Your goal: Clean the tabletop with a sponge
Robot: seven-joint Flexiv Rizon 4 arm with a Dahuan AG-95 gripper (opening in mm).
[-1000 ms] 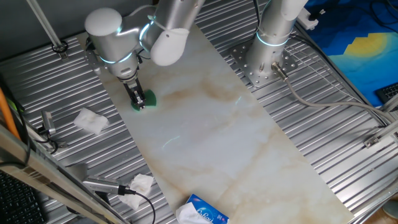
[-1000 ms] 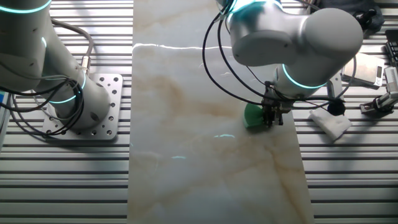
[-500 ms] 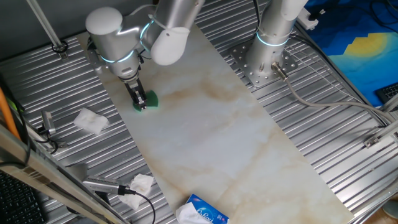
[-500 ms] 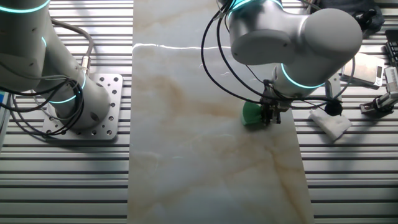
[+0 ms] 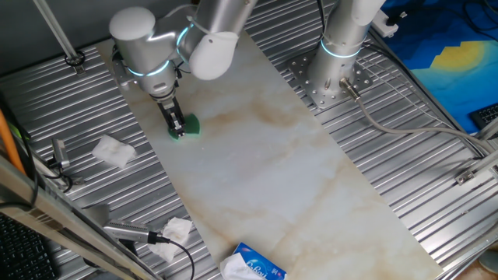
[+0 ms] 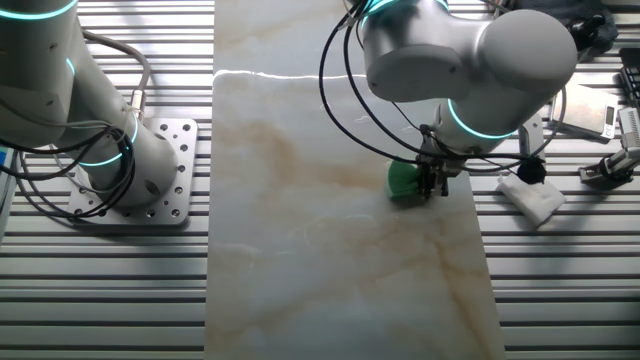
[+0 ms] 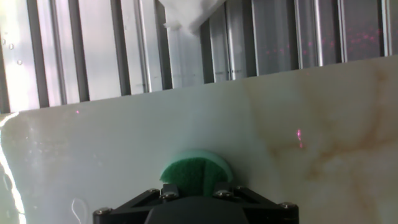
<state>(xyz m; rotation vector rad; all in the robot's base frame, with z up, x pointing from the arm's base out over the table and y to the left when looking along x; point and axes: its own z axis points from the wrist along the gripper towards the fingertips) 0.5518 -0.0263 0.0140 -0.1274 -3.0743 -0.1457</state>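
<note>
The tabletop [image 5: 272, 163] is a long off-white marble slab with brown veins; it also shows in the other fixed view [image 6: 330, 250] and the hand view [image 7: 124, 143]. The green sponge [image 5: 189, 125] is pressed on the slab near its edge; it also shows in the other fixed view [image 6: 404, 181] and the hand view [image 7: 196, 173]. My gripper [image 5: 178, 127] is shut on the sponge and holds it down on the slab; it also shows in the other fixed view [image 6: 433, 186]. The fingertips show on either side of the sponge in the hand view.
Crumpled white tissues [image 5: 113, 151] [image 5: 175, 230] lie on the ribbed metal beside the slab. A blue-and-white tissue pack [image 5: 253, 264] sits at the slab's near end. A second arm's base [image 5: 331, 74] stands beside the slab. Brown stains [image 5: 257, 117] mark the slab's middle.
The gripper and sponge have slid a little across the slab, away from its edge toward the brown stains.
</note>
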